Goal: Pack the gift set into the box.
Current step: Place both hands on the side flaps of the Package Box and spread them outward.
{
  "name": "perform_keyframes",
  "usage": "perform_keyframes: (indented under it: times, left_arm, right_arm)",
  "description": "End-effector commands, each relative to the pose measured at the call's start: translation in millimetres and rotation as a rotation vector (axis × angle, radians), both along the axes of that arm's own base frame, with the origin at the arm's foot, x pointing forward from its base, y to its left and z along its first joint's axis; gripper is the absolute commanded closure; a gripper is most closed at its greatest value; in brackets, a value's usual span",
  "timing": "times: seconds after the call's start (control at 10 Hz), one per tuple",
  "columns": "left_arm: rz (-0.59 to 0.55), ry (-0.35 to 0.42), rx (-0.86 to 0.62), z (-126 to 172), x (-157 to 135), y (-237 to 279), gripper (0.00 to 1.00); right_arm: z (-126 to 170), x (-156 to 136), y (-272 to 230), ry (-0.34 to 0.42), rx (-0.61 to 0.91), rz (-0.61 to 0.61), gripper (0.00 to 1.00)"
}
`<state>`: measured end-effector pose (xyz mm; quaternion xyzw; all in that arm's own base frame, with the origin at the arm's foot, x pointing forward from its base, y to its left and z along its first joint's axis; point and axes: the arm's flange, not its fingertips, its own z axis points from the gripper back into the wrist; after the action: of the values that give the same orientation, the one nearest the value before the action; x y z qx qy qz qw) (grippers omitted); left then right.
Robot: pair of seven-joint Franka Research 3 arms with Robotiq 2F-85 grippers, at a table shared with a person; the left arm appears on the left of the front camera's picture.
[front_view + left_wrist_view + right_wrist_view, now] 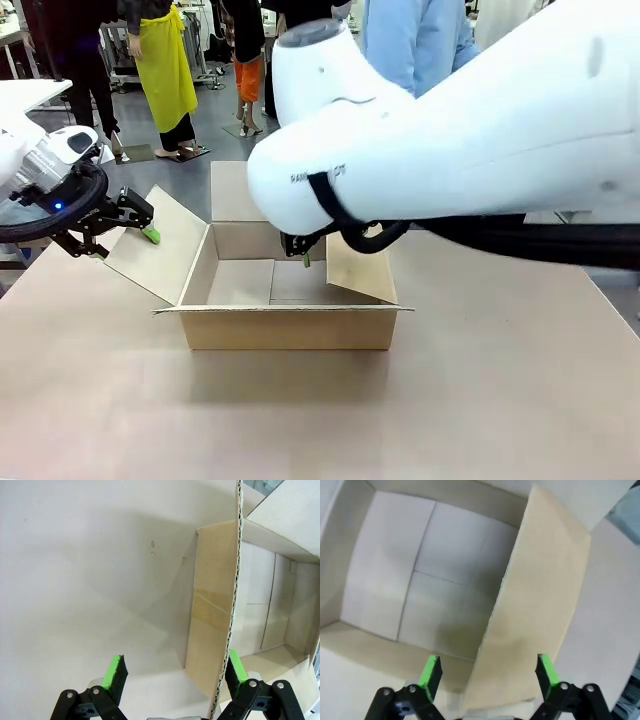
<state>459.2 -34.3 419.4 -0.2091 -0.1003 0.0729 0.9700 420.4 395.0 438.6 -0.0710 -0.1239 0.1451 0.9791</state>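
A: Box [285, 300]: material and shape?
B: Brown corrugated card, matte. The fluted edge shows plainly in the left wrist view. Shallow, rectangular, mouth up. It sits mid-bench [480, 400] on a smooth, pale tan top.

A: Long axis?
B: It runs left to right across the bench. The inside floor is flat card panels meeting at straight seams.

A: Flaps?
B: The left flap [160, 245] splays outward and up to the left. The far flap [235, 190] stands upright. The right flap [360, 270] stands tilted at the right end. The near flap shows only as a thin edge along the near rim.

A: Left fingers [150, 235]?
B: Black links with green pads, spread apart, at the left flap. In the wrist view they [115, 672] straddle the flap's cut edge. One pad lies just beside the card and the other is well off it. No pinch.

A: Right fingers [307, 260]?
B: Over the box's right end, largely hidden behind the smooth white arm. In the wrist view they [431, 672] are spread wide with the right flap between them. Neither pad is seen pressing the card.
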Motion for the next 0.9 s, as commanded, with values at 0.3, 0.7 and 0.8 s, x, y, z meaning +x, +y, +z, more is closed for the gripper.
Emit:
perform_keyframes:
  times: [0.3,0.7,0.8]
  left_arm:
    - [0.005,-0.004,0.013,1.9,-0.7,0.8,0.0]
    - [0.005,-0.004,0.013,1.9,-0.7,0.8,0.0]
    - [0.005,-0.004,0.013,1.9,-0.7,0.8,0.0]
  right_arm:
    - [-38.5,51.1,8.7,-0.03,-0.011,-0.208,0.0]
    - [-8.6,43.1,-42.4,-0.077,-0.017,-0.272,0.0]
    - [-3.0,41.7,-56.1,-0.085,-0.041,-0.295,0.0]
